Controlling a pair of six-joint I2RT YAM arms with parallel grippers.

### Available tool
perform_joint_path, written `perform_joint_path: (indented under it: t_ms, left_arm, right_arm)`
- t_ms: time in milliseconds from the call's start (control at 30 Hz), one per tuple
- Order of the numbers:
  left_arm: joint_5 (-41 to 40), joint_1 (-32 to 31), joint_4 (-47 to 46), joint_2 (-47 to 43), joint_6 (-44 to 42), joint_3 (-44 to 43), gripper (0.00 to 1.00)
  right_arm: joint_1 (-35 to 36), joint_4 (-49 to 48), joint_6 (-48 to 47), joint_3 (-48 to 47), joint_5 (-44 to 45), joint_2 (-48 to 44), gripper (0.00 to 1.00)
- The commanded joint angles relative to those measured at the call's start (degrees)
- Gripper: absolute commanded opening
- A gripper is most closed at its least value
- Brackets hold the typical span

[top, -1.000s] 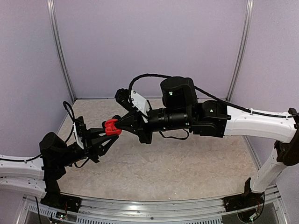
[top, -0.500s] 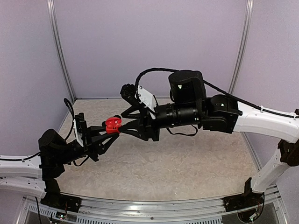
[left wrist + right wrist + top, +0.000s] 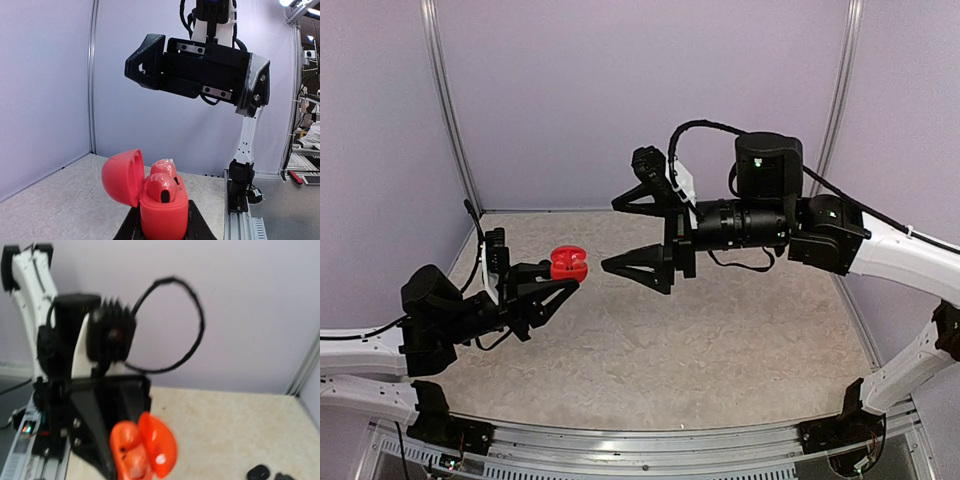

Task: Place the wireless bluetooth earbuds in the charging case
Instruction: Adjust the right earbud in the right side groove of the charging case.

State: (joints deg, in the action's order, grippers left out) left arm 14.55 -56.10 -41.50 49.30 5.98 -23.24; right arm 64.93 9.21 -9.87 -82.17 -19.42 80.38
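Top view. Left gripper reaches in from 8 o'clock. Its jaws pinch the lower half of a red case, which is held up off the table at about 9 o'clock of the surface.

Right gripper sits at 3 o'clock of the case, pointing at it, with a clear gap between them. Its jaws are spread wide, one finger high and one low, and nothing is between them.

Left wrist view. The case is upright and open, with the lid swung out toward 9 o'clock on its hinge. Two red earbuds are seated in the body. The second one is at 12 o'clock of the first, and both tops stand above the rim. The black fingers press the case on both sides. The right gripper hangs above at 12 o'clock, apart from the case.

Right wrist view, blurred. The open case shows low at 6 o'clock, in front of the left arm. Two small dark things lie on the table at 5 o'clock, side by side. They are too soft to tell what they are.
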Motion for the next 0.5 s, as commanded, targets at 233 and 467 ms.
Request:
perform_joint_path:
  t_ms: [233, 467]
  left_arm:
    - [2.6, -1.2, -1.2, 3.8, 6.0, -3.9, 0.00]
    - [1.6, -2.1, -1.5, 4.5, 6.2, -4.5, 0.00]
  right_arm:
    - [-0.3, 2.4, -3.7, -0.9, -6.0, 5.7, 0.98]
    - [-0.4, 2.9, -4.1, -1.6, -8.4, 8.3, 0.98]
